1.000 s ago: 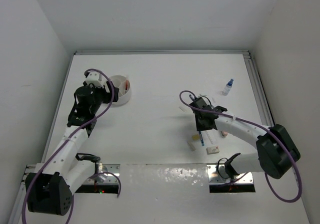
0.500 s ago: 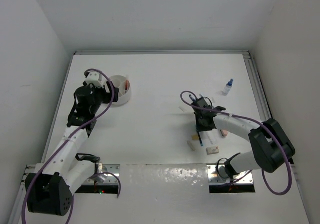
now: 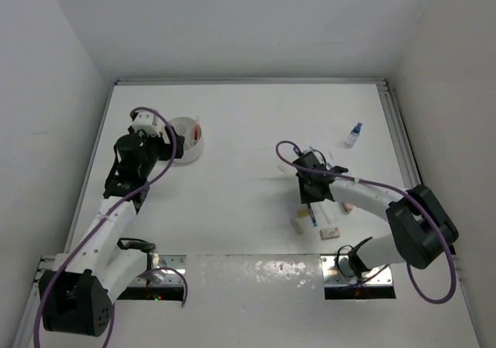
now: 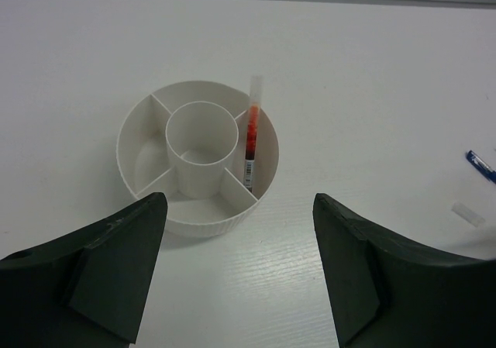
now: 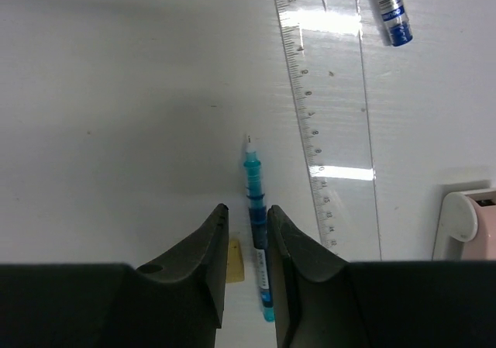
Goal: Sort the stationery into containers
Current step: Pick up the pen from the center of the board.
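Observation:
The round white tub [image 3: 186,153], split into compartments, stands at the left; a red-orange pen [image 4: 250,142] leans in its right compartment. My left gripper [image 4: 239,270] is open and empty, just short of the tub [image 4: 198,224]. My right gripper [image 5: 246,224] hangs low over a thin blue pen [image 5: 254,189] lying on the table, its fingers narrowly apart on either side of the pen's middle, the right finger against it. A tan eraser [image 5: 235,259] lies just left of the pen. The clear ruler [image 5: 333,131] lies to its right.
A second blue pen [image 5: 387,7] lies past the ruler. A white-and-pink plastic device sits at the right. A blue-capped bottle [image 3: 353,135] stands at the far right. White erasers [image 3: 329,230] lie near the front. A metal rail [image 3: 399,142] runs along the table's right edge.
My right gripper has shifted slightly left and settled lower over the blue pen. The left arm has not moved.

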Robot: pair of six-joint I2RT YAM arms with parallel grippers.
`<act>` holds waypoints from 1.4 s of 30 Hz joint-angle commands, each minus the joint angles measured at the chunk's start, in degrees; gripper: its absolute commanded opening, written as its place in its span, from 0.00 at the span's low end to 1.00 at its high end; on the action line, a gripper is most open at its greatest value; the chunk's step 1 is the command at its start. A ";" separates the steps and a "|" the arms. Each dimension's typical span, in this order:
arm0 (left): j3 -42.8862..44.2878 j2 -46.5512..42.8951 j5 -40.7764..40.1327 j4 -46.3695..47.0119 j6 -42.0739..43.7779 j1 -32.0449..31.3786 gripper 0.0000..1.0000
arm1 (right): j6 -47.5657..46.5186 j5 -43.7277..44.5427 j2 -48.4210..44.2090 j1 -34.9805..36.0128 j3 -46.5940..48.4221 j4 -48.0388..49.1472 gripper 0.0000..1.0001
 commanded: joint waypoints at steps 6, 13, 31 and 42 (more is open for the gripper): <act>0.37 -1.74 -0.53 1.79 -0.34 0.25 0.74 | 1.28 0.15 2.90 -0.14 1.76 1.81 0.26; 0.37 -2.18 -1.06 1.44 -0.34 0.16 0.74 | 0.40 0.34 4.04 -1.37 1.06 1.37 0.26; 0.37 -2.00 19.72 5.30 2.81 0.16 0.81 | -11.11 4.98 -4.90 -3.22 5.53 6.20 0.00; 0.18 6.61 44.11 12.51 0.27 -2.81 0.91 | -5.23 2.97 -8.01 6.87 8.61 45.86 0.00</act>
